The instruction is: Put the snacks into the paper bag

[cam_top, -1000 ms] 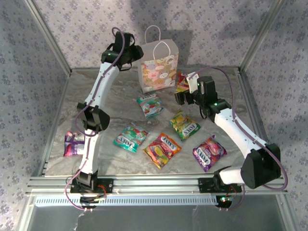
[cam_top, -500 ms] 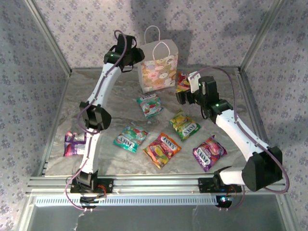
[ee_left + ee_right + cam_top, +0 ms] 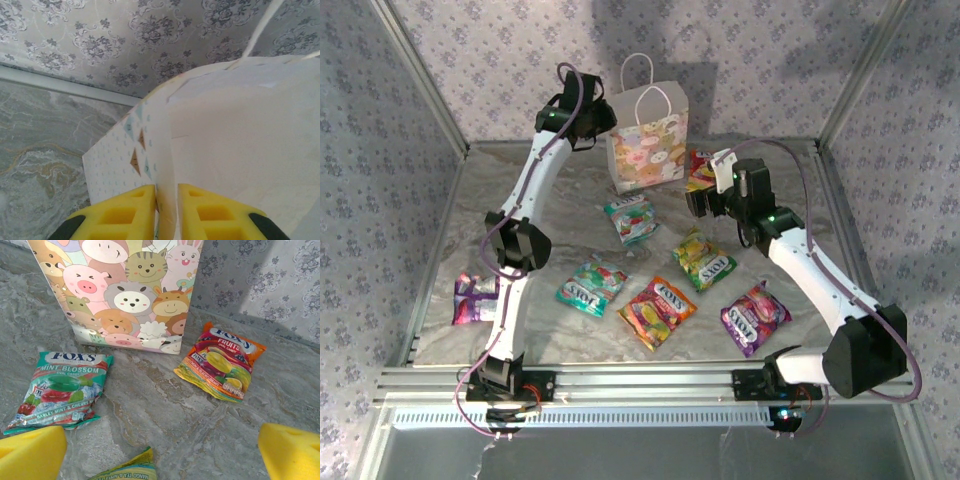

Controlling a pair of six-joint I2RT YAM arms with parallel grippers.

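Paper bag [image 3: 648, 140] noted at far centre of the table [image 3: 570, 200], standing upright with its mouth and white cord handles up. The broad cartoon-animal face is turned toward the near side, long axis left to right. The narrow side wall is marked with small triangles. Left gripper [image 3: 166, 192] seen closing on the bag's left wall edge. Right gripper [image 3: 160, 455] seen with jaws wide apart, facing a teal packet [image 3: 62, 390] and a red-orange packet [image 3: 220, 362], both lying flat near the bag.

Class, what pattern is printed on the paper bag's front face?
Cartoon animals cover the paper bag, clearest in the right wrist view.
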